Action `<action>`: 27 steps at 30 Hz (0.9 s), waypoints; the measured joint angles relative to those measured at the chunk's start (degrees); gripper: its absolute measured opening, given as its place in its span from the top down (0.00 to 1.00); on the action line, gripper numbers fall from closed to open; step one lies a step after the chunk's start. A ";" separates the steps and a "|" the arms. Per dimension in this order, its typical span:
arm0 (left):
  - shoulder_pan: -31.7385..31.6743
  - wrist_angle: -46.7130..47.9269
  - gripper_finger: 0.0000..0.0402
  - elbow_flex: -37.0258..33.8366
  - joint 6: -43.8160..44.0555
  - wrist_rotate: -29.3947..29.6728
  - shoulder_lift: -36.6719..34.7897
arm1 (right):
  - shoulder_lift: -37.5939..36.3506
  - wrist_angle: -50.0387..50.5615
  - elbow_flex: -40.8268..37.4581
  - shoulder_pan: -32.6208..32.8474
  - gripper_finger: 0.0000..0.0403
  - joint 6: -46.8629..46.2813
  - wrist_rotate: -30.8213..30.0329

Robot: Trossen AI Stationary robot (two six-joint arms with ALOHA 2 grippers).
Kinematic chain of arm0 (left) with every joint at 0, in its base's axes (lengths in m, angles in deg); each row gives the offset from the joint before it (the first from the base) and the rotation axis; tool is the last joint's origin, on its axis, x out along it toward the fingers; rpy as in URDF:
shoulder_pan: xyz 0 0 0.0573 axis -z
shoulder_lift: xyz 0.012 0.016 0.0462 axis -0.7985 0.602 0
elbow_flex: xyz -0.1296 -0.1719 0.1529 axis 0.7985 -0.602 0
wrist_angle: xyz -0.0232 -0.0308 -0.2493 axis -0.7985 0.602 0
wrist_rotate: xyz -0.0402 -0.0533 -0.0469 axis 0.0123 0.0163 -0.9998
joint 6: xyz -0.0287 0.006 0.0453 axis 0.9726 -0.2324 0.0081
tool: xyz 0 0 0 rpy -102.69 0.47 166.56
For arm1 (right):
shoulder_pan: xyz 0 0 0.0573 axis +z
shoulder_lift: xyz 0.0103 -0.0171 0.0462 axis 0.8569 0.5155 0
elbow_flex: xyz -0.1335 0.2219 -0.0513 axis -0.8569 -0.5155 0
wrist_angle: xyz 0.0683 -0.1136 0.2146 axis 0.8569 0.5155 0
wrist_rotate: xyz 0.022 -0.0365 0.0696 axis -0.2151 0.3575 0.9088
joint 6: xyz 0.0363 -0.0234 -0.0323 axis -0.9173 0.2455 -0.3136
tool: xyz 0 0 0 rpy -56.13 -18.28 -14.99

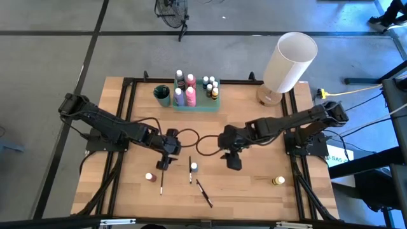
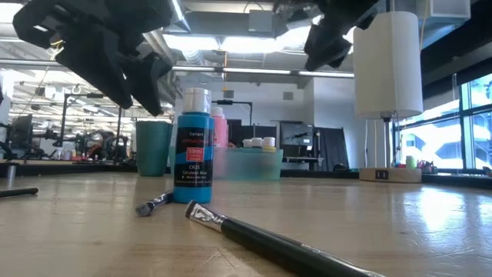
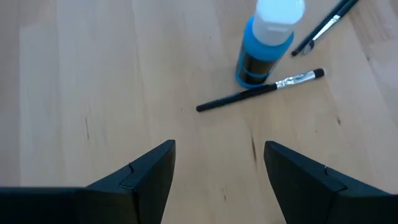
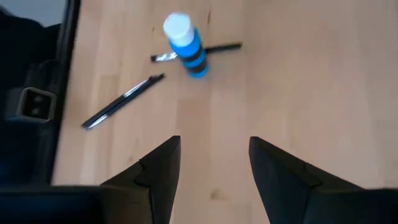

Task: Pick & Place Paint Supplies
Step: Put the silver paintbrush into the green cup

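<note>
Both arms reach inward over the table, left hand [image 1: 166,159] and right hand [image 1: 233,160] open, empty.

A robotics lab: a wooden bench [image 1: 254,184] on concrete floor [image 1: 51,57], beneath exposed ceiling ducts [image 2: 254,23] and beside large windows [image 2: 469,115].

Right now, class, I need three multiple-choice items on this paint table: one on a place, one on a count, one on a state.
1. Where does the blue paint bottle stand?
A. in the green tray
B. on the bare table between the two arms
C. beside the lamp

2. How many paintbrushes lie on the table?
A. four
B. one
C. six

3. The left tool is:
A. shut on a brush
B. open, empty
C. holding a bottle

Answers: 1 B, the high view shows it there. 2 A, four dark brushes show. 3 B, its fingers stand apart over bare wood.
</note>
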 joint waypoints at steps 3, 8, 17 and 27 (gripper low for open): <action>0.00 1.41 0.40 0.00 4.65 0.19 0.00 | 0.00 -1.69 0.00 0.57 0.52 0.89 -3.00; 0.00 3.81 0.40 0.00 14.32 0.13 0.00 | 0.00 -2.48 0.00 0.59 0.52 2.05 -3.79; 0.03 4.47 0.40 0.00 41.19 -7.32 0.00 | 0.04 -2.85 0.00 0.59 0.52 7.09 -3.77; 1.97 -12.96 0.40 0.06 45.50 -11.83 0.00 | 0.04 -3.87 0.00 0.52 0.52 20.94 -3.77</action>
